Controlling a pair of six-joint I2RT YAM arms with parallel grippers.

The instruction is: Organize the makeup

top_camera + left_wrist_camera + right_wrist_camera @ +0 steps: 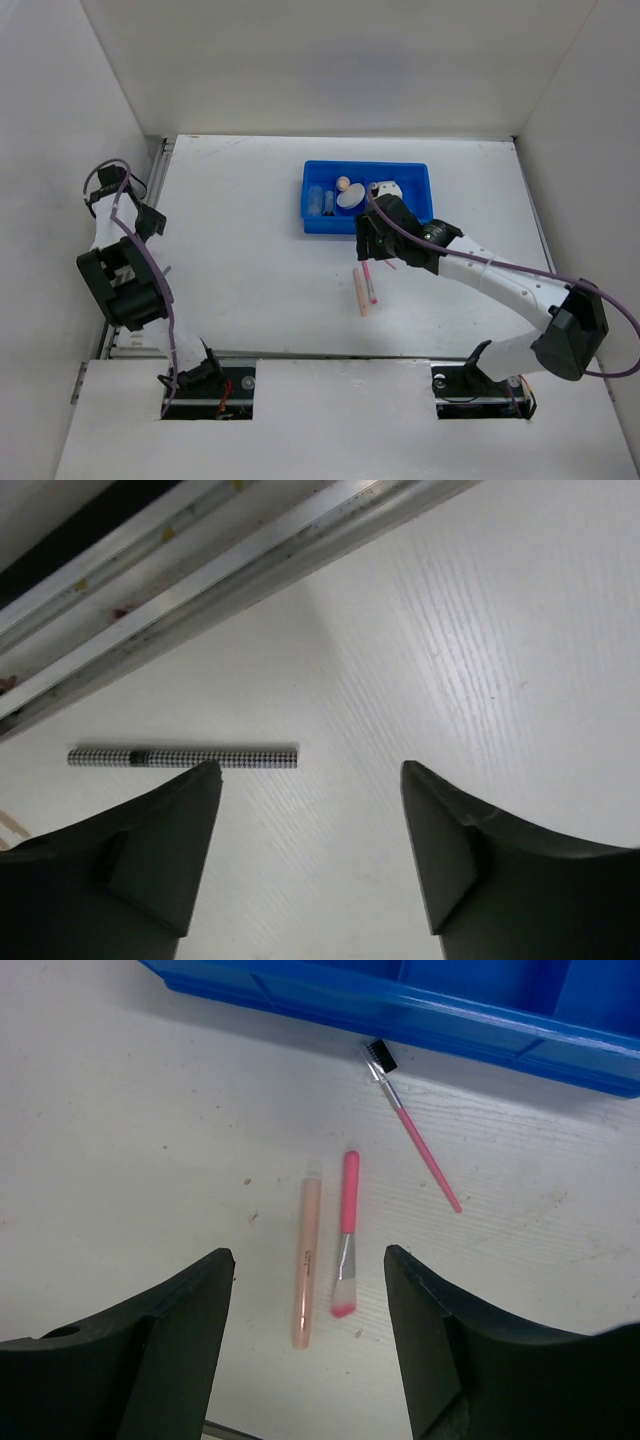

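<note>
The blue tray holds a clear tube, a peach sponge, a cream puff and a round compact. On the table in front of it lie a peach pencil, a pink flat brush and a thin pink brow brush with a black head. My right gripper is open and empty, hovering above the pencil and flat brush; it also shows in the top view. My left gripper is open and empty at the table's left edge.
A thin black-and-white checked stick lies on the table by the metal rail, just beyond my left fingers. The tray's near wall is close behind the brushes. White walls enclose the table.
</note>
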